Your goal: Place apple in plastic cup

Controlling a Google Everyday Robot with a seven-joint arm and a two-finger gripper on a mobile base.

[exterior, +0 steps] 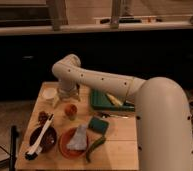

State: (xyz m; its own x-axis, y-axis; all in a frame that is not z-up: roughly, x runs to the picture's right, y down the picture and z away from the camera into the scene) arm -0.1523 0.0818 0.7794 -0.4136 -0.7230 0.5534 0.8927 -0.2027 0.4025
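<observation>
- The gripper [70, 94] hangs near the table's far left corner, just above the cup [70, 116]. It is open and holds nothing.
- The apple [70, 107] seems to sit in the cup's mouth.
- Likely step: waiting, open and still.
- Next move: a straight lift clear, without tipping the cup.

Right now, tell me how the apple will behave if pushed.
The apple looks round, so it would likely roll once nudged. It is small, so probably light, and it seems firm enough to grip. The hand hangs just above it.
</observation>
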